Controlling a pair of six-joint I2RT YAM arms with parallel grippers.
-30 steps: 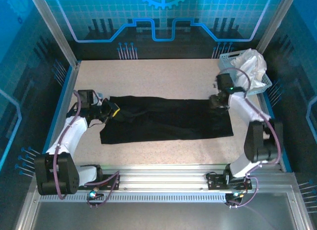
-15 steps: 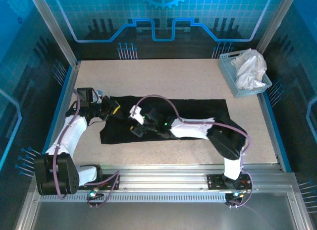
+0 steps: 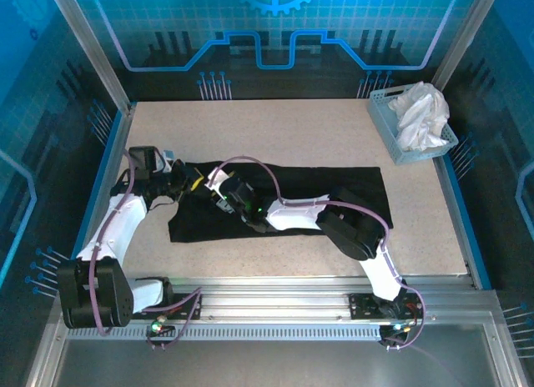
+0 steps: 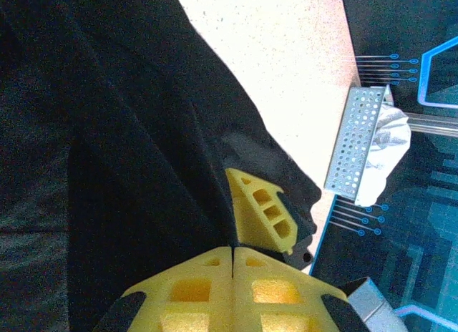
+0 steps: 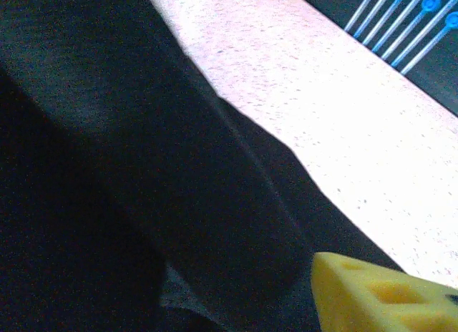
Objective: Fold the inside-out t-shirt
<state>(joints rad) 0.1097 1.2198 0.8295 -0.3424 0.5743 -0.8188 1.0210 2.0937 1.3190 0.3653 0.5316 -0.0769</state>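
matte black t-shirt, long flat rectangle on speckled table.

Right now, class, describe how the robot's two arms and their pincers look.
Both the left arm and right arm have white links, black joints and looping purple cables. The left pincer and right pincer carry yellow fingers with moulded rectangular hollows.

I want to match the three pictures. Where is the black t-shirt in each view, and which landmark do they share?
Top external: the black t-shirt lies spread across the middle of the speckled table.
Left wrist: the black t-shirt takes the left half and centre.
Right wrist: the black t-shirt takes the left and lower part.
Shared landmark: the speckled table bordering the shirt's edge.
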